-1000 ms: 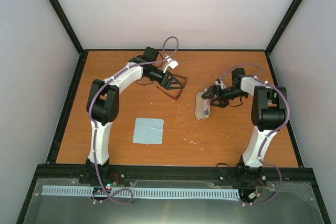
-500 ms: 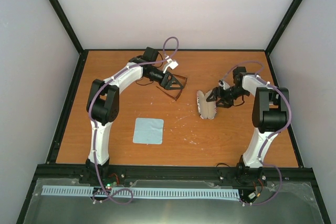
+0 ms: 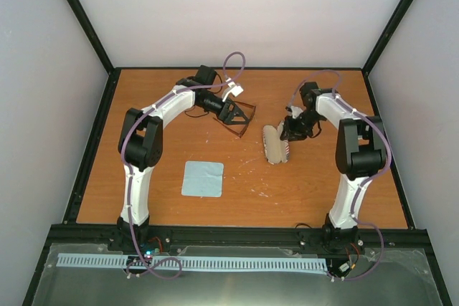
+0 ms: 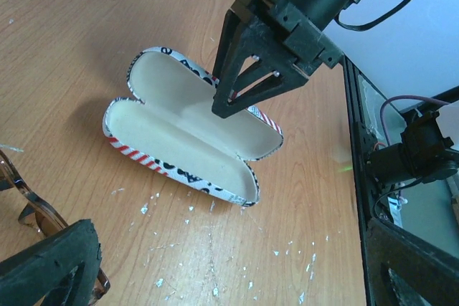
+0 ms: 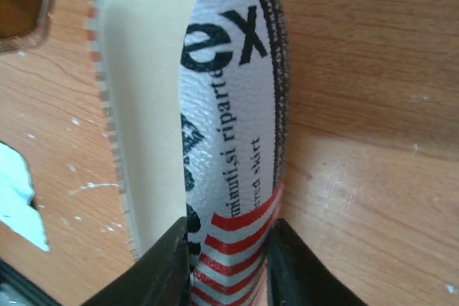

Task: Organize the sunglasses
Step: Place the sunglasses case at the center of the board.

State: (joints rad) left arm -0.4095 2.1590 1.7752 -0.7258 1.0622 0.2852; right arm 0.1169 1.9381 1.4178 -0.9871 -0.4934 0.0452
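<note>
Right gripper (image 5: 228, 259) is narrowed down and pinching one half of the case (image 4: 179, 141) by its edge. That half stands up with the printed outside facing the wrist camera. The other half lies flat on the surface (image 3: 323, 191), cream lining up. Case is open.

Left gripper (image 3: 231, 111) is spread wide, clamped on nothing I can see. The sunglasses (image 4: 32, 213) sit at its tip, right against one finger, around the middle of the surface, near the case but not touching it. Can't tell if they rest on the wood or are slightly propped. The blue cloth (image 3: 202, 178) lies well apart, toward the near side.

Step in hand, as I read it: the case is held open and the glasses are not yet picked up.

Next move probably calls for the left jaws to close on the frame, not a lens, then carry it over into the lined half. The right side has to keep the lid up meanwhile. The temples look unfolded, so fit may be a problem.

Versus a second ago:
- The right jaws were wider.
- They were already at the case's right half.
- That arm has since turned.
- The case has shifted a bit.
- The left arm has barely moved.
</note>
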